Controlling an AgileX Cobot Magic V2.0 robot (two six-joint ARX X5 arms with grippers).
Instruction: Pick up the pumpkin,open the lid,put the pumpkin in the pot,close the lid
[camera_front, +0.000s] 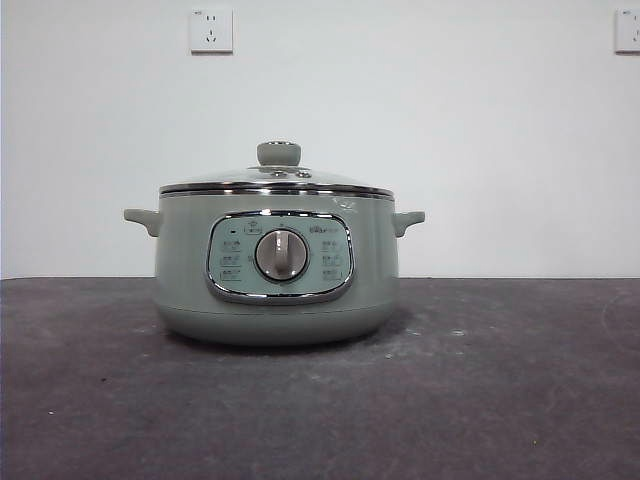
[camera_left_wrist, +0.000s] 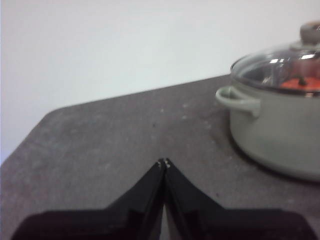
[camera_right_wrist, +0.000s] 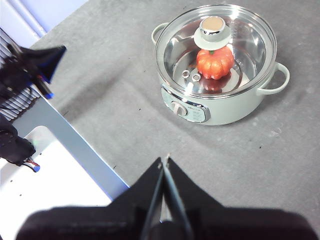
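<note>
The left end effector (camera_left_wrist: 164, 162) hangs low over the bare tabletop (camera_left_wrist: 110, 140), jaws pressed together on nothing, with the pot (camera_left_wrist: 280, 135) near, off to one side and about level with it. The right end effector (camera_right_wrist: 165, 159) is likewise closed and empty, held high and looking down on the pot from well apart. The left one appears the nearer. Inside the pot, the pumpkin (camera_right_wrist: 215, 62) sits upright, seen through the lid (camera_right_wrist: 216, 50), which rests flat on the rim. No move seems left; the task looks complete.
</note>
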